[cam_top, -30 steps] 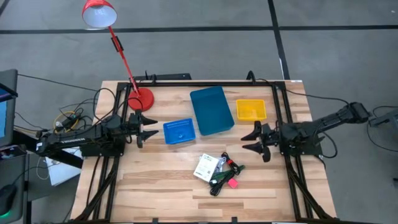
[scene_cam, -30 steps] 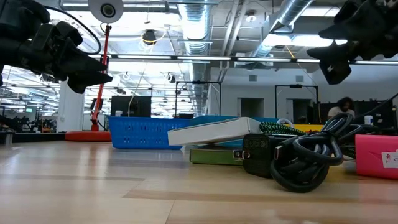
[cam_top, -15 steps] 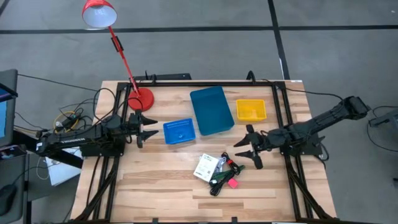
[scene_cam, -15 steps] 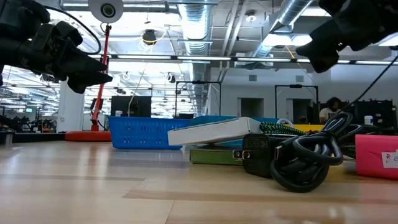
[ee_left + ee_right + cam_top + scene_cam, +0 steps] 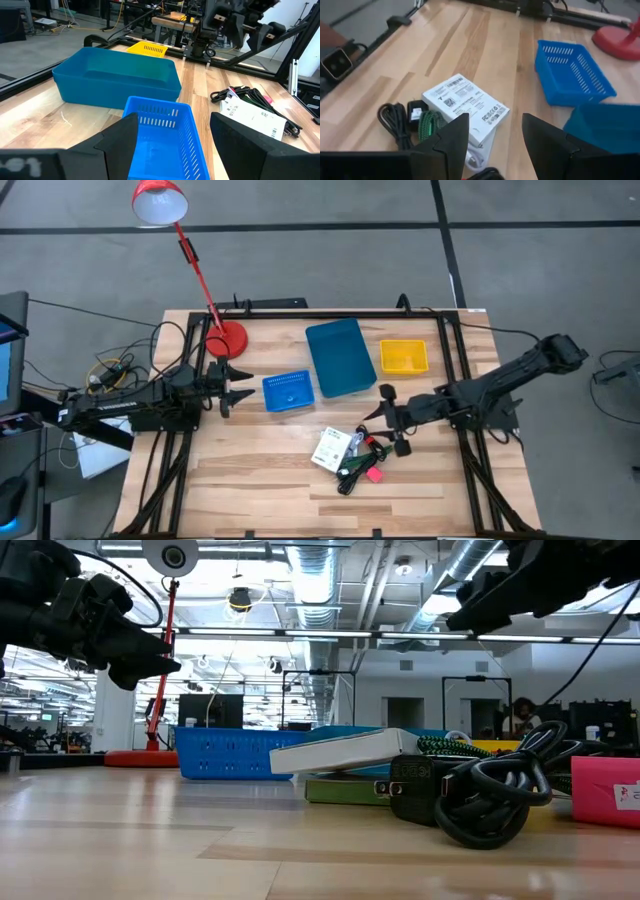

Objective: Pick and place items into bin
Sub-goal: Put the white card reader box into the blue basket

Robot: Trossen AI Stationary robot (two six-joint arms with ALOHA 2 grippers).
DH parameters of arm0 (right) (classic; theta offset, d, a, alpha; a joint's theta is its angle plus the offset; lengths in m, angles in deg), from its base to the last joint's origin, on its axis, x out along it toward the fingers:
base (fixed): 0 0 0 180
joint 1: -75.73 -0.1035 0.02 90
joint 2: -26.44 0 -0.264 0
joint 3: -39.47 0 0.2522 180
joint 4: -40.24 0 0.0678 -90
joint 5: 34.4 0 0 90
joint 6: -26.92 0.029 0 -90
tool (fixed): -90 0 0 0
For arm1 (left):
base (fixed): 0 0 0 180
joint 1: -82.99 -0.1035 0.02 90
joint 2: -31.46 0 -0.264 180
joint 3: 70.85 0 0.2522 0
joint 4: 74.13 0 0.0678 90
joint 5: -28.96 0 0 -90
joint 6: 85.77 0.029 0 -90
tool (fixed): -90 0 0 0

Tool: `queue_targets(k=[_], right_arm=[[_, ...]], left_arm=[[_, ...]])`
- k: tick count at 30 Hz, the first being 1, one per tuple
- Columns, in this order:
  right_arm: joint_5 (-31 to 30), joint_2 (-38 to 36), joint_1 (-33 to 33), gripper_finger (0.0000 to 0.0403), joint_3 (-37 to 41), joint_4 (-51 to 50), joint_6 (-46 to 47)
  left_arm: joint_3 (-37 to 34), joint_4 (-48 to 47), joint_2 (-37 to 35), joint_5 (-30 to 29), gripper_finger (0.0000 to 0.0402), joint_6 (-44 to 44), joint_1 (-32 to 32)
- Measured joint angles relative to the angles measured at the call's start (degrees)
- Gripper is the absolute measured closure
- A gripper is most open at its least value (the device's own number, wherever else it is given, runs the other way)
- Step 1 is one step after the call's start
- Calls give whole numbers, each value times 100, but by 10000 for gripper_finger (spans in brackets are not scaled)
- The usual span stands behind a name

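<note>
High view: the right tool (image 5: 390,420) hangs over the table (image 5: 250,480), fingers apart and holding nothing, just beside the pile of items (image 5: 352,455). The left tool (image 5: 232,385) waits beside the small blue basket (image 5: 288,391), fingers spread and empty. The teal bin (image 5: 340,356) and yellow tray (image 5: 403,357) stand behind the pile; a red lamp (image 5: 226,338) stands at the back left.

Low view: the white packet (image 5: 345,752) lies on top of the heap, with the black cable (image 5: 490,795) touching it on one side and a pink bit beyond the cable.

Left wrist view: the blue basket sits right ahead of the spread fingers (image 5: 120,137), with the teal bin behind it and the items farther off.

Right wrist view: the packet lies just beyond the parted fingers (image 5: 451,137), next to a green braided piece (image 5: 426,125) and black cable.

Step in hand: approach to the first pick; nothing looks binned yet.

Next move: probably descend over one piece, such as the packet's edge, and close without snagging the tangled cable.
</note>
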Motion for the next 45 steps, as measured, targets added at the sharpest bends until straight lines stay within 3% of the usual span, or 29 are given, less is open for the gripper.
queue_targets(k=[14, 24, 34, 40, 45], right_arm=[[-7, 979, 0, 226, -1168, -1068, -394], [-66, 745, 2, 226, -1270, -1268, -121], [-1769, -366, -120, 226, -1268, -1901, 532], [-2425, -886, -513, 226, -1004, -1652, 932], [-3254, -1064, -927, 226, -624, -1350, 1219]], left_arm=[[0, -2, 0, 0, 164, 0, 1], [0, 0, -1, 0, 164, 0, -1], [0, -2, 0, 0, 164, 0, 1], [0, 1, 0, -7, 164, 0, 1], [-4, -2, -1, -351, 164, 0, 1]])
